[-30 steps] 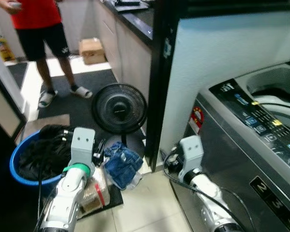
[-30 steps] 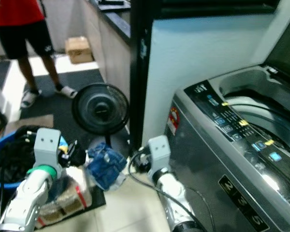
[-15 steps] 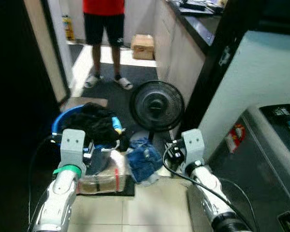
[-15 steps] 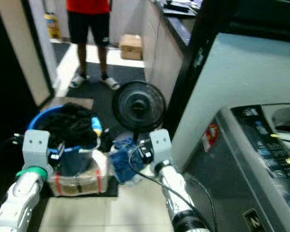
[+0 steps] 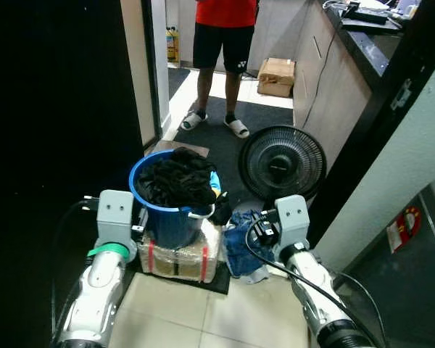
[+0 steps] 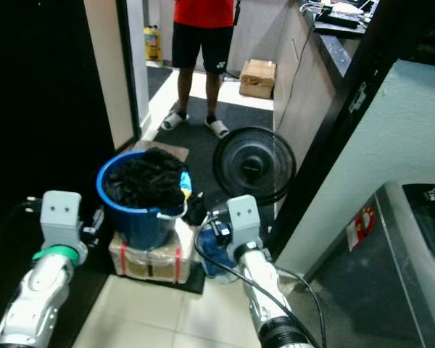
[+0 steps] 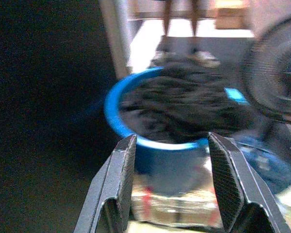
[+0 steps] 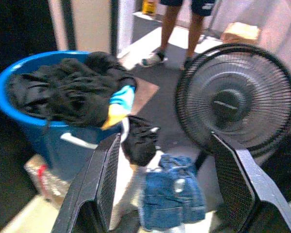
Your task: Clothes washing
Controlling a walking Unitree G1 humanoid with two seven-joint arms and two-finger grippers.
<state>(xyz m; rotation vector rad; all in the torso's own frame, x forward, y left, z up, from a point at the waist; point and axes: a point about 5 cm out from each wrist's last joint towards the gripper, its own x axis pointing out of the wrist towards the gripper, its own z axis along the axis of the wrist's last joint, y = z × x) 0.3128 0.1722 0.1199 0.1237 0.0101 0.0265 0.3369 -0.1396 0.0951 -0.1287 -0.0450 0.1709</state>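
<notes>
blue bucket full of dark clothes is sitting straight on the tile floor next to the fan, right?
Not quite. The blue bucket of dark clothes is next to the fan, but it sits on a clear wrapped package, not straight on the tile floor. The left eye view shows this.

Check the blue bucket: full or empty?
Full: dark clothes heap above the rim of the blue plastic bucket.

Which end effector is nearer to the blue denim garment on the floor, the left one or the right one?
The right end effector is nearer, just above the blue denim garment. The left end effector is farther, on the other side of the blue bucket.
</notes>
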